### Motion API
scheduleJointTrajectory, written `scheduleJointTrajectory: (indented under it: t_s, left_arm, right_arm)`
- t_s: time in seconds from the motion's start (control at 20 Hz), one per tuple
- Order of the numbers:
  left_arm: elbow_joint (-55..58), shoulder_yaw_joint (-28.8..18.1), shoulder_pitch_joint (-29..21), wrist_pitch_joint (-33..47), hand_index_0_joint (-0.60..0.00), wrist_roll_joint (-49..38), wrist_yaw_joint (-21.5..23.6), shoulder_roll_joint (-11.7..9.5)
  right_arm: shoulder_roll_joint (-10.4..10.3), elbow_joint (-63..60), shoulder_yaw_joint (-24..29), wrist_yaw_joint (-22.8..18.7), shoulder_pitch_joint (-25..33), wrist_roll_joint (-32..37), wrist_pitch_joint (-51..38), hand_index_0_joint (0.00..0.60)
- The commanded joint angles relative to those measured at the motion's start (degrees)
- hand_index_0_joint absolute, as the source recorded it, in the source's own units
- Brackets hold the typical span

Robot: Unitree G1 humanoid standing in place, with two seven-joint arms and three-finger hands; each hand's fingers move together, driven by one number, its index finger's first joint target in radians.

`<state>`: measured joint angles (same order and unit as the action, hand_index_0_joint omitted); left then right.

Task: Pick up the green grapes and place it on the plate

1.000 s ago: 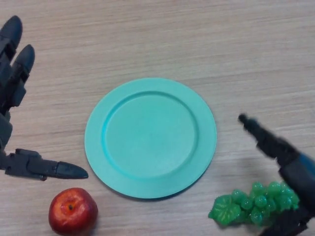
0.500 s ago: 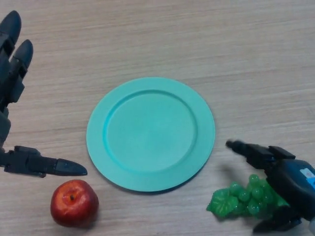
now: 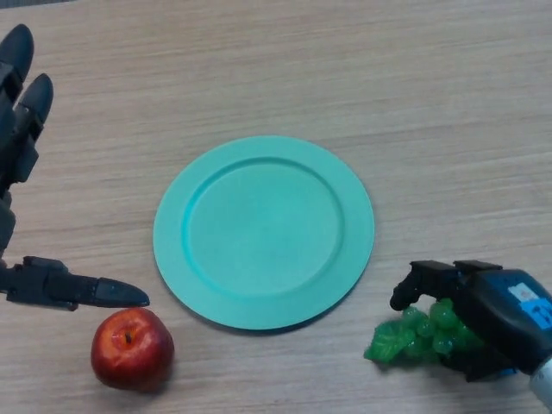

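Grapes [image 3: 414,336] half hidden — right hand [image 3: 496,315] curled round them; left hand [image 3: 21,155] spread wide.

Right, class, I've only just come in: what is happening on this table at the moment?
The robot's right hand has its fingers curled over the bunch of green grapes, which lies on the wooden table just off the lower right edge of the turquoise plate. Nothing is on the plate yet. The left hand is open at the left edge, holding nothing, with a red apple just below its thumb.
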<state>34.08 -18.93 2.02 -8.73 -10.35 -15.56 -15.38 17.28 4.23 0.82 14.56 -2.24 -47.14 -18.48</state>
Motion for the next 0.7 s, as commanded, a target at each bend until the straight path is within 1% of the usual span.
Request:
scheduleJointTrajectory:
  t_s: [0.05,0.1,0.15,0.2,0.25,0.3,0.35,0.4,0.45,0.5,0.55,0.6,0.7]
  left_arm:
    - [1.7,-4.4,-1.5,9.7,0.000,-0.5,2.2,-2.8]
    - [1.6,-4.8,-1.9,9.4,0.000,-1.0,2.3,-3.2]
    - [1.4,-5.0,-2.2,9.3,0.000,-1.3,2.4,-3.4]
    - [1.2,-5.6,-2.9,9.0,0.000,-2.3,2.6,-3.9]
    - [0.9,-5.9,-3.1,9.1,0.000,-2.6,2.8,-4.2]
    - [0.5,-6.4,-3.5,9.0,0.000,-3.0,2.9,-4.7]
    - [0.4,-6.5,-3.5,9.0,0.000,-3.0,2.9,-4.8]
    - [0.2,-6.0,-3.3,9.4,0.000,-2.4,3.0,-4.6]
    - [0.2,-5.7,-3.0,9.6,0.000,-2.3,2.9,-4.4]
    - [0.3,-5.4,-2.5,9.6,0.000,-2.5,2.4,-4.0]
    - [0.4,-5.4,-2.4,9.4,0.000,-2.6,2.3,-4.0]
    - [0.5,-5.4,-2.3,9.1,0.000,-2.7,2.2,-3.9]
    - [0.3,-6.1,-2.1,8.9,0.000,-3.3,1.7,-4.0]
  right_arm:
    - [1.8,8.3,3.1,-0.1,5.6,3.3,-0.5,0.600]
    - [1.9,11.6,2.6,3.3,9.3,3.3,2.3,0.600]
    - [1.8,12.6,2.0,4.7,11.3,3.4,3.4,0.600]
    - [1.3,13.9,0.4,5.9,16.8,3.0,5.1,0.600]
    - [0.8,14.3,-0.7,7.0,19.3,3.0,6.1,0.600]
    - [-0.4,14.3,-3.0,8.5,24.9,2.2,7.2,0.600]
    - [-1.2,13.4,-4.0,8.2,27.7,1.7,6.7,0.600]
    - [-2.6,11.0,-6.0,7.3,33.1,-1.2,5.0,0.600]
    - [-3.7,9.9,-6.6,6.7,35.3,-2.4,4.5,0.600]
    - [-5.3,7.6,-9.4,4.6,38.9,-3.7,5.3,0.600]
    - [-5.7,7.1,-11.1,3.8,40.1,-3.1,7.0,0.600]
    - [-6.1,7.7,-17.8,-0.9,42.7,7.1,19.1,0.600]
    - [-6.3,6.5,-21.4,-6.8,45.4,9.4,23.8,0.600]
